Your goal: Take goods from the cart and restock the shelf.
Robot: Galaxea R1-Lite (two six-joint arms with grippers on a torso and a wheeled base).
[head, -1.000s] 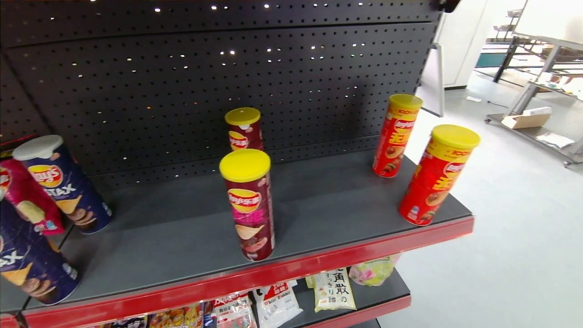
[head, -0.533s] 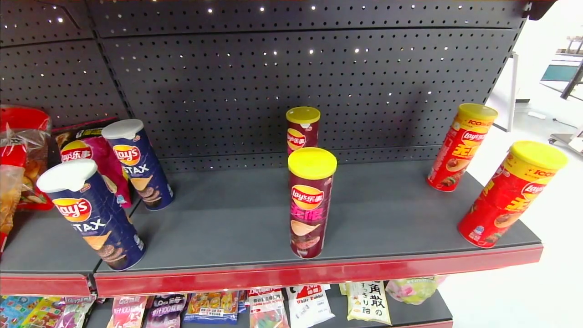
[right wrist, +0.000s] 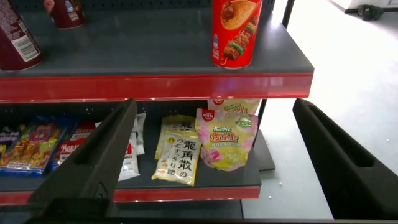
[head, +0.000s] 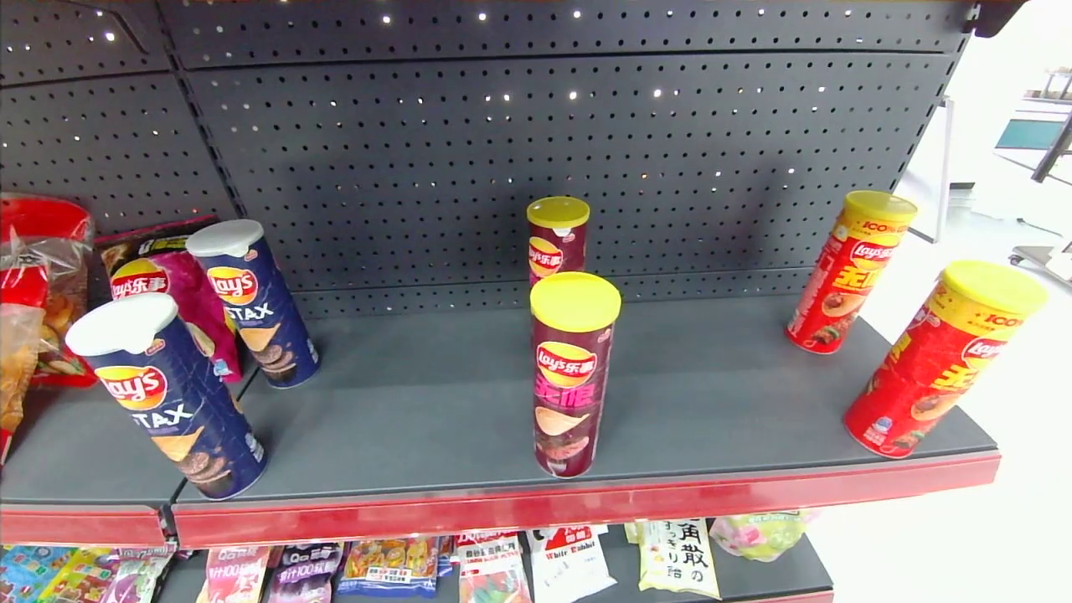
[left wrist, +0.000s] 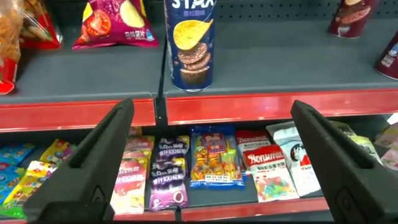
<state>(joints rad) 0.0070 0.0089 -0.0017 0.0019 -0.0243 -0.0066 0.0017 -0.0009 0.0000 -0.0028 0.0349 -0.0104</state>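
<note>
The grey shelf with a red front edge holds upright chip cans. Two maroon cans with yellow lids stand mid-shelf, one at the front and one at the back. Two red cans stand at the right end, and two navy cans with white lids at the left. My left gripper is open and empty, low in front of the shelf below a navy can. My right gripper is also open and empty, below a red can.
Snack bags fill the lower shelf, just beyond both grippers. Chip bags crowd the far left of the upper shelf. A pegboard wall backs it. Bare deck lies between the cans. Open floor lies right of the shelf.
The head camera swung left a second ago, bringing the navy cans and bags fully into view; it has held nearly still since. The cans themselves have not moved.
</note>
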